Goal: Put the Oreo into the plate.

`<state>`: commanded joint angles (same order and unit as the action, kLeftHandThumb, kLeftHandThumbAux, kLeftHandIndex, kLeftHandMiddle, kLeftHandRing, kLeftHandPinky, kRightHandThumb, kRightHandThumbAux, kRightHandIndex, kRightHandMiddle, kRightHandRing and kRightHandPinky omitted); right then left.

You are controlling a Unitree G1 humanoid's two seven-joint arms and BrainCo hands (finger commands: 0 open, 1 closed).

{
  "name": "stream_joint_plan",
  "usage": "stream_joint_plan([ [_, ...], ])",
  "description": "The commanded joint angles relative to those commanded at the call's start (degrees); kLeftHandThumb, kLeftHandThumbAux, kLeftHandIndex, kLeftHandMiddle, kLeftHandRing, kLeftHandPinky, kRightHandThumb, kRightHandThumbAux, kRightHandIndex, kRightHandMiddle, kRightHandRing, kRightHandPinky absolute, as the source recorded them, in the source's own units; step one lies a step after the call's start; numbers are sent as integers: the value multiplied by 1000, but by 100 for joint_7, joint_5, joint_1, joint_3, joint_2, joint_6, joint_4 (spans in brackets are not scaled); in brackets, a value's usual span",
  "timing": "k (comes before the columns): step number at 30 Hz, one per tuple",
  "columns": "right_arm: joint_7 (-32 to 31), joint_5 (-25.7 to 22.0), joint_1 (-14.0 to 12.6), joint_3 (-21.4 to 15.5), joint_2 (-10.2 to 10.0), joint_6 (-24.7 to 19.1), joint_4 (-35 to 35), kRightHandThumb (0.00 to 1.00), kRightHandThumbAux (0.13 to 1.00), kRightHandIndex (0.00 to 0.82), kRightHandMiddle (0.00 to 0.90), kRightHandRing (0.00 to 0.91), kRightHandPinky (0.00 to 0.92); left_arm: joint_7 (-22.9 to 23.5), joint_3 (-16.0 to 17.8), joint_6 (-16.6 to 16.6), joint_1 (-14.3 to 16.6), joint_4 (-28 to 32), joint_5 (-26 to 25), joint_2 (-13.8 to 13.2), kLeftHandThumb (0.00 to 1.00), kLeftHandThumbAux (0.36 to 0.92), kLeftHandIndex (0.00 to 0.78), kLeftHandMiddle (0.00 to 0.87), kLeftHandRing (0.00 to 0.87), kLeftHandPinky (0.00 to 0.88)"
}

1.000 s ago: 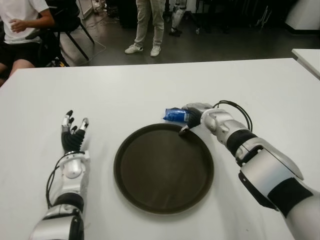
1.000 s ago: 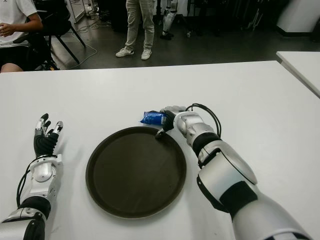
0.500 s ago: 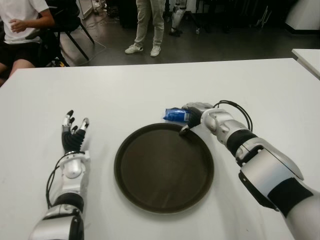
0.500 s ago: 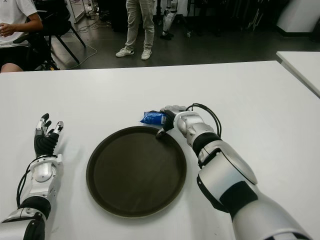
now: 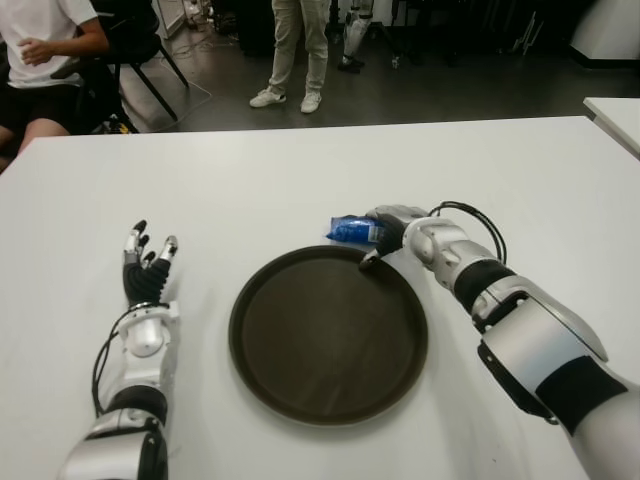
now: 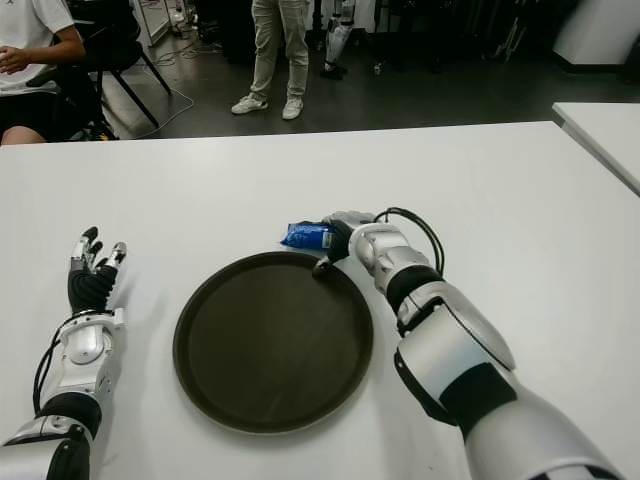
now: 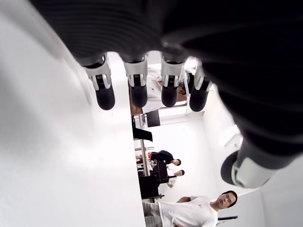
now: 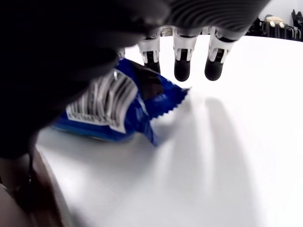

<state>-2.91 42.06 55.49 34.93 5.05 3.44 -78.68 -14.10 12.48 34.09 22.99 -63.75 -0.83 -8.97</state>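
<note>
The Oreo (image 5: 350, 230) is a small blue packet lying on the white table (image 5: 250, 180), just beyond the far rim of the round dark plate (image 5: 300, 350). My right hand (image 5: 385, 232) is over the packet's right end, thumb down by the plate's rim. In the right wrist view the packet (image 8: 113, 106) lies under the palm, and the fingertips (image 8: 182, 70) reach out past it without closing on it. My left hand (image 5: 147, 270) shows to the left of the plate, its fingers (image 7: 137, 94) straight and holding nothing.
A second white table (image 5: 618, 115) begins at the far right. Beyond the table's far edge a person sits on a chair at the left (image 5: 40, 50) and another stands (image 5: 298, 50) on the dark floor.
</note>
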Motion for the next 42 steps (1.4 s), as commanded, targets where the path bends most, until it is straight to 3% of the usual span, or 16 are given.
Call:
stream_joint_plan([
  [42,72,-6,136,-8,-4,198,45,0,618,0,0,0,0,-1,-27,-3,61,-64,32,-12,345,571,14,30,0,0],
])
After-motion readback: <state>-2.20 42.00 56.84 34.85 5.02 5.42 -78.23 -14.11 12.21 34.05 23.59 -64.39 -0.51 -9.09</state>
